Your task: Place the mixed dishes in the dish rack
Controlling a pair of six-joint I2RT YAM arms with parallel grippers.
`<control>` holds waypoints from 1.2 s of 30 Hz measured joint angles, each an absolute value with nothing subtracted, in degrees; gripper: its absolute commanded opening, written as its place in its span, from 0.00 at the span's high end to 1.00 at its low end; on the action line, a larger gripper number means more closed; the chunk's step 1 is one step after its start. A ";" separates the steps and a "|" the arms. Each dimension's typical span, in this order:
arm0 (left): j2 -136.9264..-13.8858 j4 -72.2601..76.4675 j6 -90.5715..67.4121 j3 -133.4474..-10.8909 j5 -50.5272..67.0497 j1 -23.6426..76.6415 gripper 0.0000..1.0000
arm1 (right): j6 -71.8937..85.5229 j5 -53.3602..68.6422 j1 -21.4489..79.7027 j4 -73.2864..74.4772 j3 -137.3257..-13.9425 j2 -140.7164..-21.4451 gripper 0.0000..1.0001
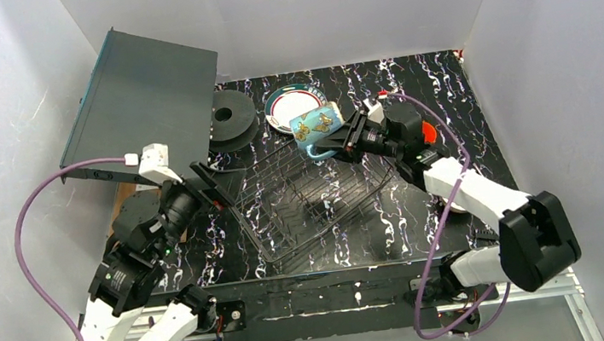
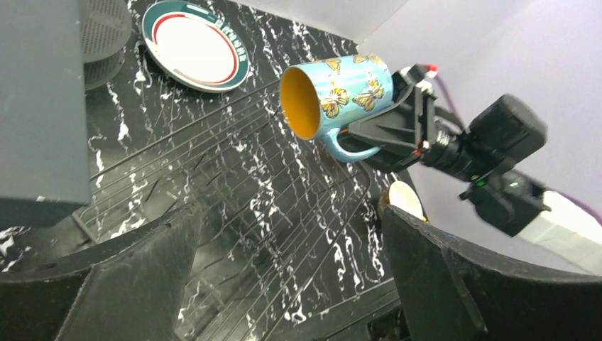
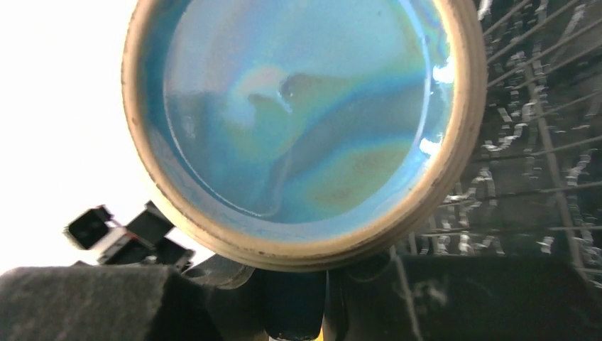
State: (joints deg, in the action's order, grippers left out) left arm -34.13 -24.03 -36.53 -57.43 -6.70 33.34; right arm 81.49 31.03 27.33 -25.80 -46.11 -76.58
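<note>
The blue mug (image 1: 313, 128) with butterflies hangs tilted on its side above the far edge of the dish rack (image 1: 310, 199). My right gripper (image 1: 340, 141) is shut on its handle. The right wrist view is filled by the mug's base (image 3: 298, 121), with the handle between the fingers (image 3: 106, 305). My left gripper (image 1: 216, 180) stands open and empty at the rack's left side, and its wrist view looks across the rack wires (image 2: 248, 185) at the mug's yellow mouth (image 2: 302, 103). A green-and-red rimmed plate (image 1: 287, 103) lies flat behind the rack. A small orange cup (image 1: 429, 132) sits right of the right wrist.
A black spool-like disc (image 1: 232, 118) lies left of the plate. A flat grey-black box (image 1: 143, 90) leans at the back left. White walls enclose the black marbled table (image 1: 443, 86) on three sides.
</note>
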 measured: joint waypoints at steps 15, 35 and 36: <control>-30.70 -36.73 -35.97 -59.02 -7.49 33.34 0.02 | 41.54 7.16 31.62 14.15 -58.41 -74.00 0.99; -32.40 -38.65 -38.09 -59.83 -6.57 33.34 0.02 | 23.70 -20.80 41.43 17.96 -65.91 -90.61 0.99; -32.38 -38.87 -38.17 -59.83 -6.57 33.34 0.02 | 23.55 -21.43 41.43 17.82 -66.04 -91.22 0.99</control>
